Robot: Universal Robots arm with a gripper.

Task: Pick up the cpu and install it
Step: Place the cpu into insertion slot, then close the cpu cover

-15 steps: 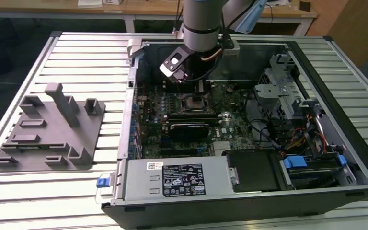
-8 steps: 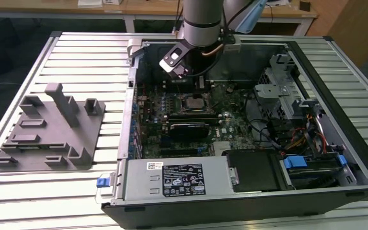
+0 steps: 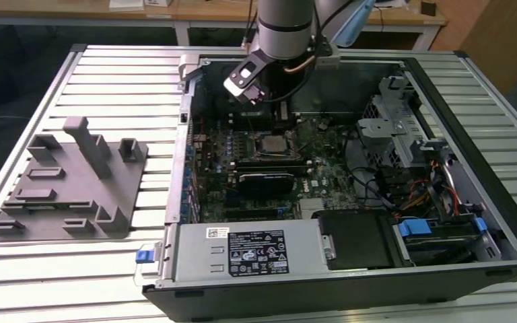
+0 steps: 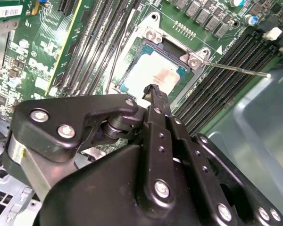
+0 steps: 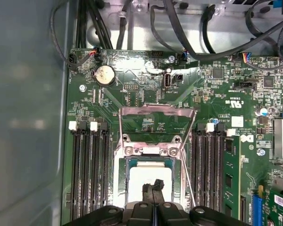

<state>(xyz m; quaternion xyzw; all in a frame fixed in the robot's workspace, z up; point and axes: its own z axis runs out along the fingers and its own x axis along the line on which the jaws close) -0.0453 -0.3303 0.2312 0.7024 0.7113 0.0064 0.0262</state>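
Note:
The cpu (image 4: pixel 151 75), a flat square chip with a shiny silver top, lies in the black socket on the green motherboard (image 5: pixel 132 89); the first wrist view has the cpu (image 5: pixel 148 175) under the black fingertips. My gripper (image 5: pixel 152 186) hangs just above the chip, its two fingers pressed together with nothing between them. In the second wrist view the gripper (image 4: pixel 153 89) points down at the chip's near edge. The socket's metal load plate (image 5: pixel 158 113) stands swung open. In the exterior view the arm (image 3: pixel 281 27) reaches into the open computer case above the socket (image 3: pixel 272 143).
A thin metal lever (image 4: pixel 236 68) sticks out beside the socket. Memory slots (image 5: pixel 87 165) flank it on both sides. Cables (image 5: pixel 217 42) run along the case wall. A grey plastic fixture (image 3: pixel 70 182) sits on the slatted table at the exterior view's left. A power supply (image 3: pixel 240 252) fills the case's near corner.

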